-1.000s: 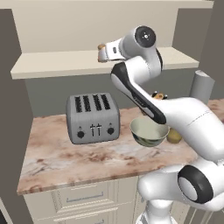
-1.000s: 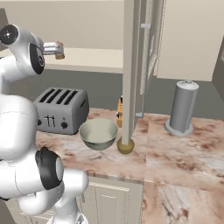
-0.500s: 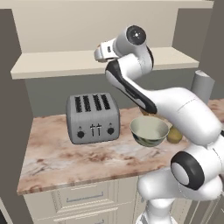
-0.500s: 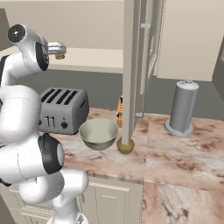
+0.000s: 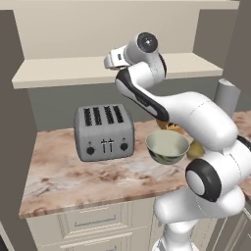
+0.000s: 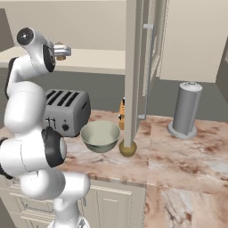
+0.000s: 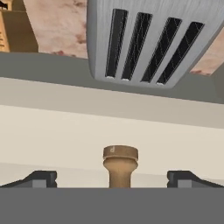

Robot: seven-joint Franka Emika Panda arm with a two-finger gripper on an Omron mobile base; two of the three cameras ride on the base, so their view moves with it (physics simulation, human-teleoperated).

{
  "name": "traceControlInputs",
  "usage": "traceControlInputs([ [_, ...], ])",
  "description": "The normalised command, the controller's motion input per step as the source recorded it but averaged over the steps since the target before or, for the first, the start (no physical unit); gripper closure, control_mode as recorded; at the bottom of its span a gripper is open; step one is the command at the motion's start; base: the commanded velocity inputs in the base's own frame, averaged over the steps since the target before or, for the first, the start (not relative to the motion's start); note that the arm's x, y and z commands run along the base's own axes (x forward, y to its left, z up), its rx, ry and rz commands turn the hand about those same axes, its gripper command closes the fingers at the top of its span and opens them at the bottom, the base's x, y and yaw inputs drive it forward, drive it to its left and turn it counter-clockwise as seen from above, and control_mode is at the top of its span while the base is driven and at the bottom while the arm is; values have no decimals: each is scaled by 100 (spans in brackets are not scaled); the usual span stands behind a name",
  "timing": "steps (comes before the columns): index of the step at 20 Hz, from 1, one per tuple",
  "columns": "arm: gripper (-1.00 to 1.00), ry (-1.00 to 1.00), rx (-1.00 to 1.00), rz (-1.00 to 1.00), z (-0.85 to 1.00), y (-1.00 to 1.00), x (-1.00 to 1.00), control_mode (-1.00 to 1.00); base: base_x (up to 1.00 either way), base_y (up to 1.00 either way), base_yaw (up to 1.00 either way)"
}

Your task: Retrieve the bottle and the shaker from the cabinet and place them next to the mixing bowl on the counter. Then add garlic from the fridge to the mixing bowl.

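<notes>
The small brown wooden shaker (image 7: 120, 166) stands on the beige cabinet shelf (image 5: 63, 73). In the hand view its knob top rises between the two dark fingertips (image 7: 41, 178) of my gripper (image 7: 113, 178), which is open around it without touching. My hand reaches the shelf from the right, above the toaster. Below on the marble counter (image 5: 73, 171) sits the pale grey-green mixing bowl (image 5: 167, 146) (image 6: 100, 136). The bottle's olive-yellow body (image 6: 128, 149) stands just right of the bowl. An open cabinet door hides its neck.
A silver four-slot toaster (image 5: 104, 131) (image 7: 153, 39) stands on the counter under the shelf, left of the bowl. An orange-brown box (image 6: 121, 110) is behind the bowl. A grey paper-towel holder (image 6: 185, 109) stands further right. The open door panel (image 6: 132, 67) hangs over the counter.
The arm has swung and the hand has crept a little leftward along the shelf towards the shaker. The jaws have stayed wide apart; nothing on the counter has moved.
</notes>
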Motion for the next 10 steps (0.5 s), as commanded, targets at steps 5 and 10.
traceControlInputs([
  [5,-100,0,0,1,-2,0,21,-100,0,0,0],
  [10,-100,-3,0,0,-7,3,19,-100,0,0,0],
])
